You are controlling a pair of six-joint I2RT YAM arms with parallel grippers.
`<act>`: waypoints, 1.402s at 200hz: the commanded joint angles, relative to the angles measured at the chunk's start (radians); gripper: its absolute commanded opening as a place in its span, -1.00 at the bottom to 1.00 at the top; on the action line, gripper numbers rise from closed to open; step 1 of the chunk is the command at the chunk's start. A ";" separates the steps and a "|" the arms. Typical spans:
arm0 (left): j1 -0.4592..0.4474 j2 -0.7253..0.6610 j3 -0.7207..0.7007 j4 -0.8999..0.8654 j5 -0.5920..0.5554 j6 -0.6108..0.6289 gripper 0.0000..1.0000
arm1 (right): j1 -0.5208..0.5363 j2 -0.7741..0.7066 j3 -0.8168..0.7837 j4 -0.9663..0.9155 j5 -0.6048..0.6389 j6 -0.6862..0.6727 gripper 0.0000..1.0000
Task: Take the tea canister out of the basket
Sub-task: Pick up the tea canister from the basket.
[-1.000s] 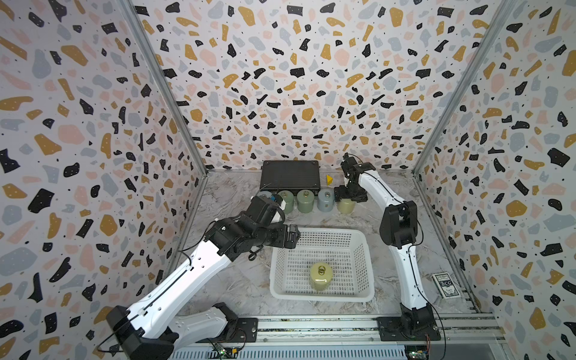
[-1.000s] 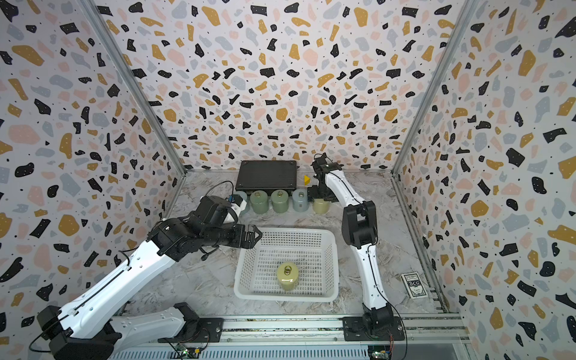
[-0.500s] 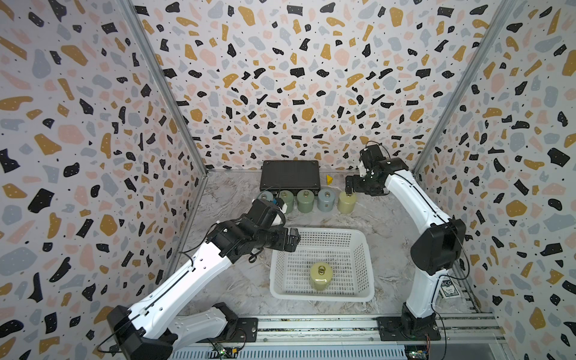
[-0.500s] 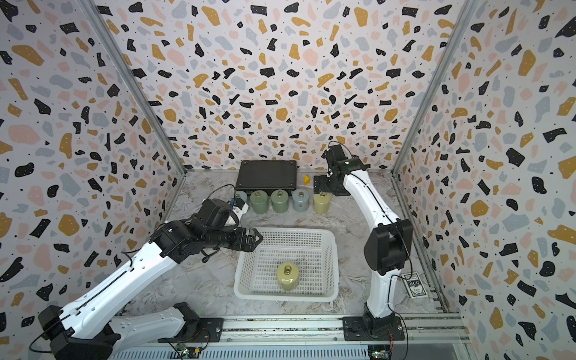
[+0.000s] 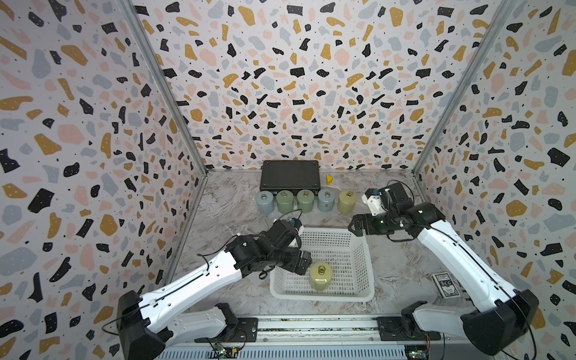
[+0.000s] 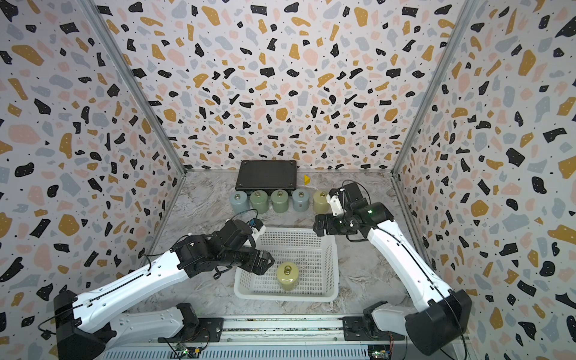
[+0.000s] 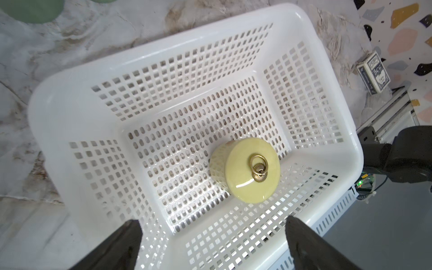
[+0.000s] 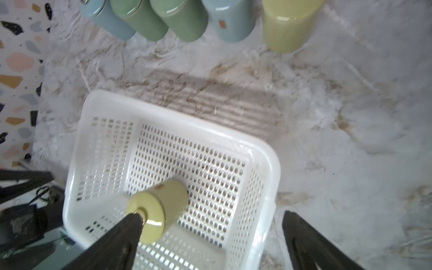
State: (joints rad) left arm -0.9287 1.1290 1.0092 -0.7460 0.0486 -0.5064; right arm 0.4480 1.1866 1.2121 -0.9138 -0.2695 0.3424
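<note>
Reference for all positions: the basket (image 5: 343,296), white and lattice-walled, resting on the marble desk (image 5: 233,212).

Out past the basket's near corner on the right arm's side, well apart from it, we log a white card box (image 5: 445,284) lying flat.

Inside the basket we find the tea canister (image 5: 321,276): pale yellow-green, upright, with a brass ring on its lid (clearest in the left wrist view). It stands on the basket floor in the near half, about mid-width and close to the near wall.

We note the left claw (image 5: 307,263) over the basket's rim on the left arm's side, just beside the canister and not touching it. Its fingers are spread wide with nothing between them.

The right claw (image 5: 352,226) hangs at the basket's far corner on the right arm's side, equally wide and empty.

Beyond the basket's far wall, apart from it, stands a row of five canisters (image 5: 305,201): blue-grey, green, green, blue-grey, yellow. Behind the row lies a black case (image 5: 290,174), with a small yellow wedge (image 5: 329,178) beside it.
</note>
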 commanded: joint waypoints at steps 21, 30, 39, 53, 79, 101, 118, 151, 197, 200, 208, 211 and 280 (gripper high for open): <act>-0.099 0.054 -0.032 0.085 -0.075 -0.065 0.99 | 0.057 -0.277 -0.169 -0.027 -0.122 -0.013 0.99; -0.119 0.069 -0.035 0.099 -0.082 -0.076 0.99 | 0.066 -0.336 -0.201 -0.023 -0.128 -0.003 0.99; -0.138 0.090 -0.038 0.112 -0.087 -0.087 0.99 | 0.070 -0.386 -0.225 -0.030 -0.123 0.008 0.99; -0.161 0.117 -0.041 0.132 -0.094 -0.096 1.00 | 0.079 -0.452 -0.241 -0.059 -0.109 0.013 0.99; -0.198 0.154 -0.043 0.160 -0.102 -0.096 1.00 | 0.087 -0.556 -0.255 -0.110 -0.069 -0.003 0.99; -0.216 0.180 -0.043 0.183 -0.089 -0.089 1.00 | 0.087 -0.601 -0.255 -0.144 -0.056 -0.014 0.99; -0.230 0.203 -0.041 0.198 -0.078 -0.085 0.99 | 0.088 -0.621 -0.255 -0.146 -0.052 -0.011 0.99; -0.242 0.262 -0.035 0.195 -0.079 -0.084 1.00 | 0.088 -0.618 -0.256 -0.149 -0.045 -0.009 0.99; -0.249 0.344 0.002 0.198 -0.066 -0.066 0.99 | 0.089 -0.589 -0.255 -0.149 -0.056 -0.013 0.99; -0.249 0.348 0.004 0.198 -0.064 -0.063 1.00 | 0.089 -0.589 -0.256 -0.149 -0.056 -0.014 0.99; -0.251 0.360 0.011 0.201 -0.058 -0.058 1.00 | 0.090 -0.585 -0.256 -0.148 -0.057 -0.013 0.99; -0.252 0.364 0.014 0.202 -0.058 -0.056 1.00 | 0.089 -0.585 -0.256 -0.148 -0.057 -0.013 0.99; -0.254 0.456 0.040 0.221 -0.074 -0.023 1.00 | 0.091 -0.562 -0.255 -0.149 -0.066 -0.011 0.99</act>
State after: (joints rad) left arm -1.1755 1.5593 1.0130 -0.5446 -0.0174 -0.5579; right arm 0.5327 0.6163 0.9565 -1.0470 -0.3283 0.3389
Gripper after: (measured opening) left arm 0.998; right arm 0.993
